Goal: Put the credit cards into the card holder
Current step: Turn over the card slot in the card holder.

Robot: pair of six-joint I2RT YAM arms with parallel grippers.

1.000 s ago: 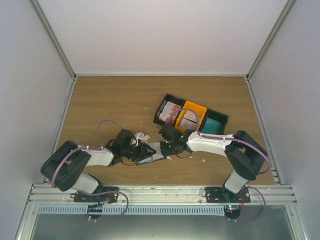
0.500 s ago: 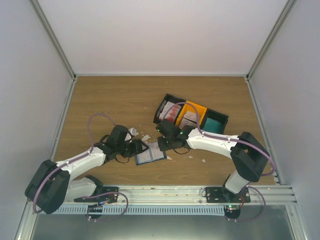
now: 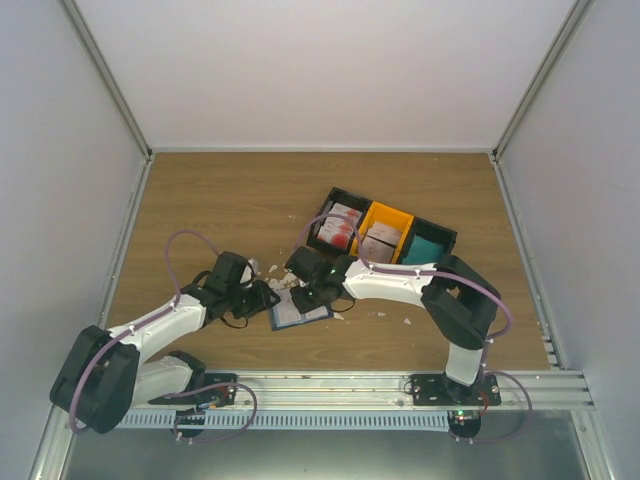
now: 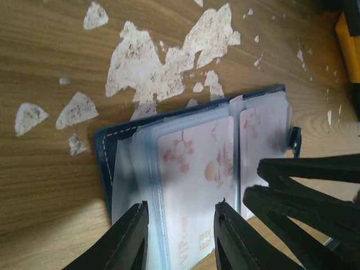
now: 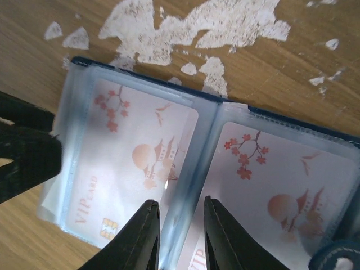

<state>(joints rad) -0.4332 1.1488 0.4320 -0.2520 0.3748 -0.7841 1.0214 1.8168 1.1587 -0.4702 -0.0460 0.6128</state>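
Note:
The card holder [image 3: 302,313] lies open on the wood, navy cover down [image 4: 104,151], clear sleeves up [image 5: 209,129]. Two credit cards with red blossom print sit in the sleeves, one on each side [image 5: 135,152] [image 5: 275,185] [image 4: 197,163]. My left gripper [image 3: 266,298] [image 4: 183,228] is open at the holder's left edge, its fingers astride the left sleeve and card. From the far side my right gripper [image 3: 303,291] [image 5: 179,228] is open, with a narrow gap over the fold between the sleeves. More red-and-white cards [image 3: 342,226] lie in the black tray.
A row of trays stands behind the holder: black [image 3: 322,222], orange [image 3: 400,217] and teal [image 3: 432,248]. Torn white scraps [image 3: 276,272] [image 4: 169,62] [image 5: 197,22] litter the wood beside the holder. The holder's snap tab [image 5: 337,253] sticks out at one end.
The right gripper has slid left onto the holder and narrowed. The left gripper opened wider, then narrowed again, and its arm stretched out. The holder has stayed in place.

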